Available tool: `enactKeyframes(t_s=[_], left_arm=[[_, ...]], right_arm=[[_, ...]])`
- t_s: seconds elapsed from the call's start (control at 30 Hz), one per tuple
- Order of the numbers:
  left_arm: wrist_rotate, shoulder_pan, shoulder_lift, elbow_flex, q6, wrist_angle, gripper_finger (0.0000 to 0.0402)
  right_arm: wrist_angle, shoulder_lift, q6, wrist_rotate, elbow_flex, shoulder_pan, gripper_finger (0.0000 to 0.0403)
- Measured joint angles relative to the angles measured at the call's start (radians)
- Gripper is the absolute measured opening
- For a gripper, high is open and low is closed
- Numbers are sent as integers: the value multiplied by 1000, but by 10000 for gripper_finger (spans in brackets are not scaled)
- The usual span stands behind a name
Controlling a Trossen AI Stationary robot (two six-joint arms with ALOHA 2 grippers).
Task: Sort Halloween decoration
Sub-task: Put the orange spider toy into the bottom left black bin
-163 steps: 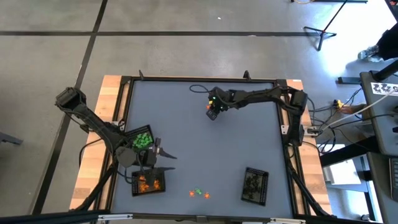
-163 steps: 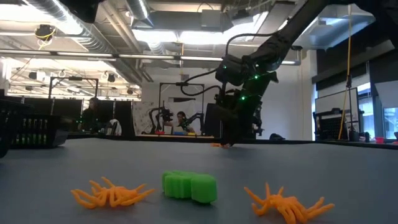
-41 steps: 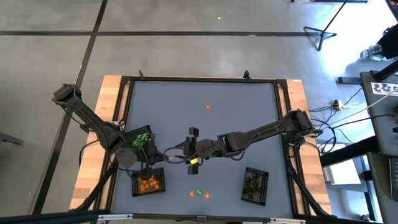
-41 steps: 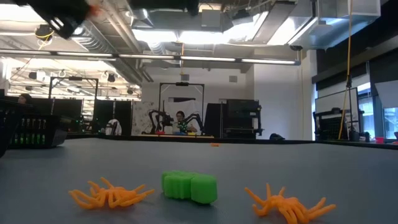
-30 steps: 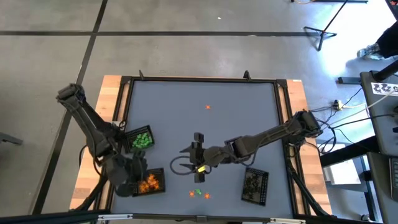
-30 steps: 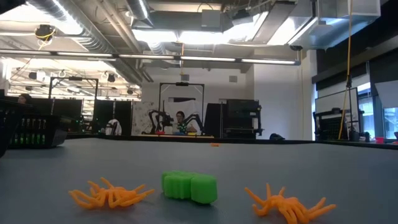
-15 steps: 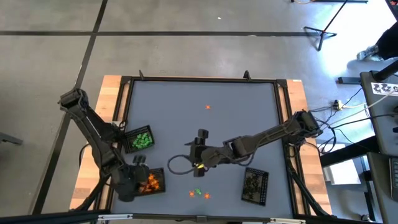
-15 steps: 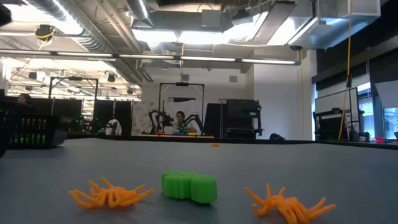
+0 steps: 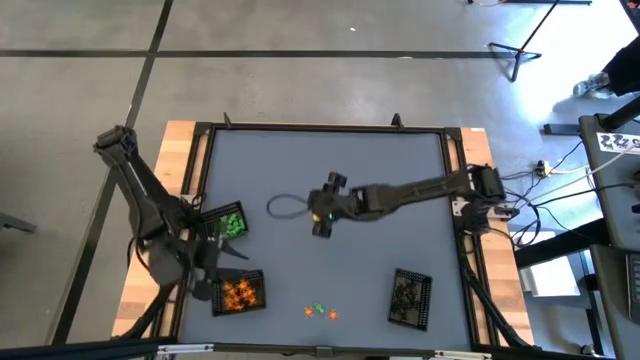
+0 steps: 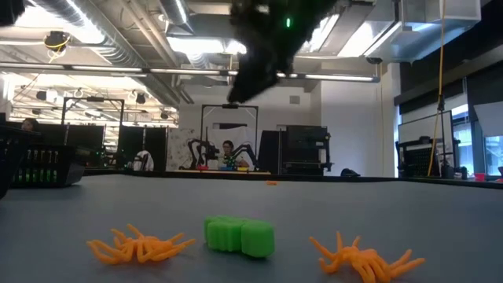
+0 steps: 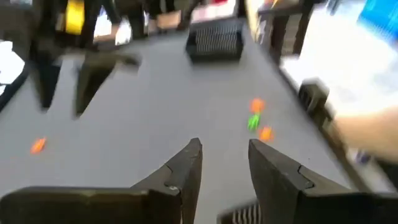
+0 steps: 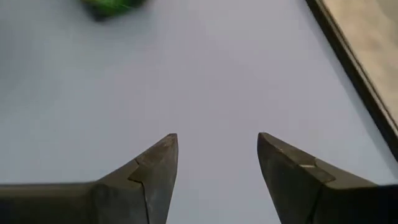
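Observation:
Two orange spider-like trinkets (image 10: 137, 244) (image 10: 361, 258) and a green one (image 10: 240, 236) lie loose near the table's near edge. Another orange trinket (image 10: 271, 183) lies far back. My left gripper (image 11: 224, 155) is open with nothing between its fingers, and hovers at the left side of the tray of orange trinkets (image 9: 240, 292). My right gripper (image 12: 217, 155) is open with nothing between its fingers. It hangs above the bare middle of the table (image 9: 320, 218), pointing toward the tray of green trinkets (image 9: 228, 222).
A tray of dark trinkets (image 9: 410, 297) stands at the near right. The right arm (image 9: 420, 190) stretches across the table's middle from the right. A black frame and wooden border (image 9: 190, 170) ring the grey table. Bare grey surface lies at the far left.
My right gripper has swung from the far part of the table toward the middle and a little left. It now shows at the top of the low view. My left gripper has drawn back a little from over the orange tray toward the table's left edge.

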State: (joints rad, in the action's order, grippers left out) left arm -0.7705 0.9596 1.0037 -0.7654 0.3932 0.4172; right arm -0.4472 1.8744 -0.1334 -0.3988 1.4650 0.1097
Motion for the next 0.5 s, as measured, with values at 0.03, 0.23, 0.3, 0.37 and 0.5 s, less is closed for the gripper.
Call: enactKeyframes(t_s=[0.03,0.23,0.3,0.37,0.5], left_arm=[[-1,-4,-41,48,-40,-80,123],[169,-85,-221,379,-235,-637,111],[182,-118,-251,469,-277,-816,106],[181,-151,-261,537,-304,-960,103],[186,-208,-263,619,-341,-1174,101]], right_arm=[[9,0,0,1,-18,-27,220],[106,0,-34,101,-152,-214,220],[149,0,-57,114,-196,-274,220],[190,0,-100,121,-242,-332,220],[259,0,-202,123,-303,-426,220]])
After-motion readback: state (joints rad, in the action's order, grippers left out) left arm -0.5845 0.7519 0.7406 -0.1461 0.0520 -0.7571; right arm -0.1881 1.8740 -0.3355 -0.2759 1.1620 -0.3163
